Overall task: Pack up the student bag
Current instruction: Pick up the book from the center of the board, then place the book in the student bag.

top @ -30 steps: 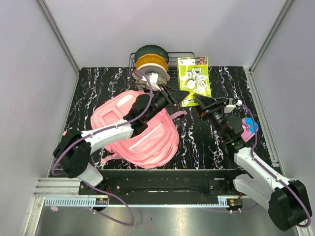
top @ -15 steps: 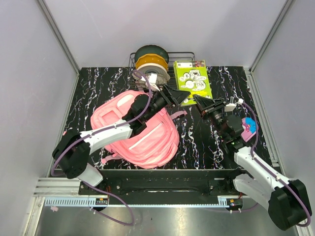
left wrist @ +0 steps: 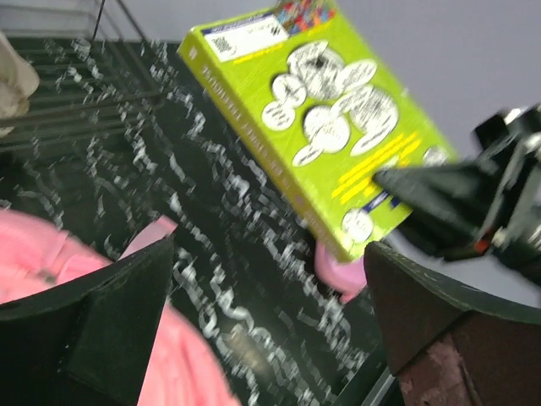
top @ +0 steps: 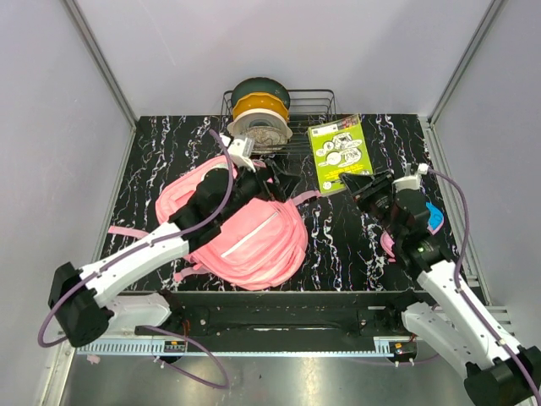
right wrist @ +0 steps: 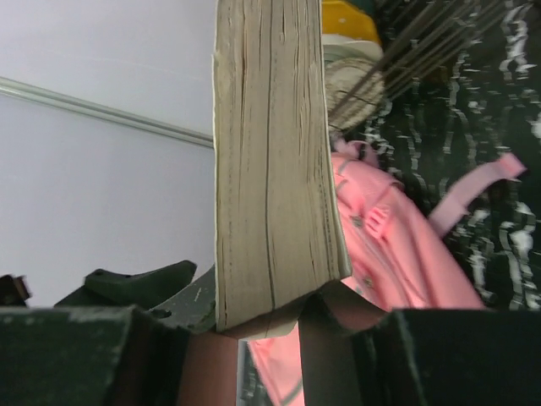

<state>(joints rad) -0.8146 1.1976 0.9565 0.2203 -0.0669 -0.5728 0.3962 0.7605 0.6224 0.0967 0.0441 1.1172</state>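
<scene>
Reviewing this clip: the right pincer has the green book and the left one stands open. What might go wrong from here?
The right pincer clamps the green book only at its near end, and the left pincer is open, so the book may pivot or slip. The left arm lies across the pink backpack, probably in the book's path: a collision risk. No open mouth shows on the backpack, so the book could jam against fabric.

The student bag (top: 245, 237) lies left of centre on the table (top: 169, 152), with a wire rack (top: 313, 100) behind it at upper middle. A book (top: 340, 150) is just right of the rack, and a pencil case (top: 433, 217) lies near the right edge.
</scene>
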